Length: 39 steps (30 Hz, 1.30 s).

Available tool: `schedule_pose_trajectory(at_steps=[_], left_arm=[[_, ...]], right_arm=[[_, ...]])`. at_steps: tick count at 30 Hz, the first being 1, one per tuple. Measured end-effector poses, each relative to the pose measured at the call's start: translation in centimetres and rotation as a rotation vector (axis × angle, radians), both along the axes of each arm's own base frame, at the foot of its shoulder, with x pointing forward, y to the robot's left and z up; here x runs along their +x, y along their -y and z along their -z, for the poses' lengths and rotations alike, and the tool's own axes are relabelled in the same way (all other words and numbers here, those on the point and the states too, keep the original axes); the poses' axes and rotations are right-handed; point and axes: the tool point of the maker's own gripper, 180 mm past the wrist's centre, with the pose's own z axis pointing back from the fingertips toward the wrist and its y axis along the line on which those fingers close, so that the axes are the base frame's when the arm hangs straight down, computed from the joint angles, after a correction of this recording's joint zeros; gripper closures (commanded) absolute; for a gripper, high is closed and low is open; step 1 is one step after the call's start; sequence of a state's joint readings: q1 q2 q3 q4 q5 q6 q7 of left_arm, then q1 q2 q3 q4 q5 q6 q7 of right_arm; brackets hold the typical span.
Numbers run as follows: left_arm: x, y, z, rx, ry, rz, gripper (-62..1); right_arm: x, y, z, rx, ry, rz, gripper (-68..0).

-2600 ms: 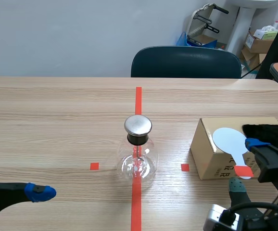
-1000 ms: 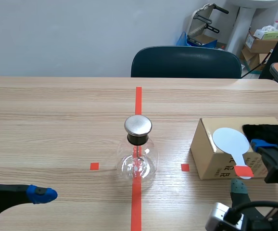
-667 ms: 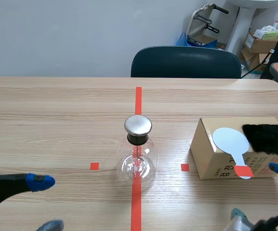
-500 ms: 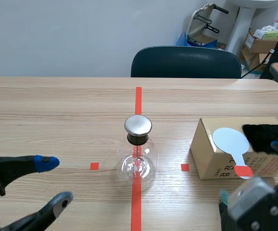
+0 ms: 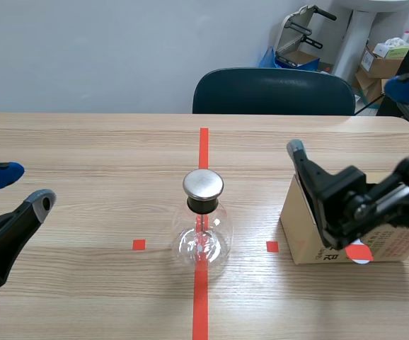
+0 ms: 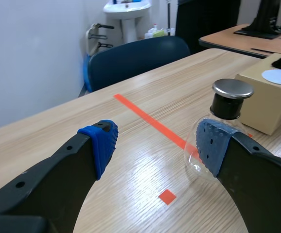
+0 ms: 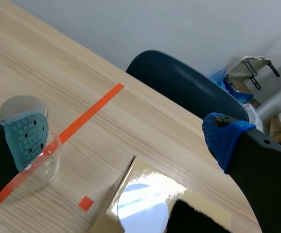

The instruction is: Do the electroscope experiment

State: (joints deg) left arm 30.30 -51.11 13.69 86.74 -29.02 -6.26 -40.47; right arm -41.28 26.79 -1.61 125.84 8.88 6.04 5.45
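Item: electroscope (image 5: 203, 230), a clear round-bellied glass flask with a short neck, a black stopper and a flat, dull-silver metal cap; a thin rod hangs inside the bulb. It stands upright on the wooden worktop (image 5: 84, 149), directly on the long orange-red tape line, with small tape squares on either side. Left tool (image 5: 20, 188): well to the left of the electroscope and apart from it, fingers part open and holding nothing; from its wrist camera the flask shows ahead, partly behind one blue dotted pad (image 6: 209, 147). Right tool (image 5: 352, 117): raised to the right of the electroscope, fingers spread wide and empty. Cardboard box (image 5: 298, 234): right of the electroscope, clear of it, partly hidden by the right arm. On the box top lie a pale round disc (image 7: 141, 206) and, beside it on the side away from the electroscope, a black furry patch (image 7: 195, 219). Dark blue chair (image 5: 273, 92): beyond the electroscope, at the worktop's far edge.
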Motion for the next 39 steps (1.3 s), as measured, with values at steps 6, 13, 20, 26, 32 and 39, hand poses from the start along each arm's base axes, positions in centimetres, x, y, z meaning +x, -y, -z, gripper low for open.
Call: schedule_pose_trajectory(at_steps=[6, 13, 20, 26, 32, 39], left_arm=[[-0.8, -1.0, 0.7, 0.02, -0.032, -0.026, -37.5], [-1.6, -3.6, 0.8, 0.021, -0.059, -0.108, -37.5], [-2.5, -5.7, 0.7, 0.039, -0.074, -0.17, -37.5], [-4.1, -6.5, 1.7, 0.063, -0.133, -0.183, -37.5], [-5.2, -6.4, 1.8, 0.011, -0.137, -0.217, -37.5], [-6.4, -5.4, 2.2, -0.013, -0.136, -0.208, -37.5]], right_arm=[[1.2, -2.0, -0.9, 0.033, -0.046, -0.136, -67.9], [1.8, -2.5, -2.0, 0.122, -0.068, -0.16, -67.9], [0.9, -3.8, 0.7, 0.102, -0.191, -0.185, -67.9], [0.9, -3.7, 1.0, 0.089, -0.204, -0.177, -67.9], [1.1, -3.1, 1.8, -0.002, -0.203, -0.155, -67.9], [1.1, -3.1, 1.8, -0.001, -0.203, -0.156, -67.9]])
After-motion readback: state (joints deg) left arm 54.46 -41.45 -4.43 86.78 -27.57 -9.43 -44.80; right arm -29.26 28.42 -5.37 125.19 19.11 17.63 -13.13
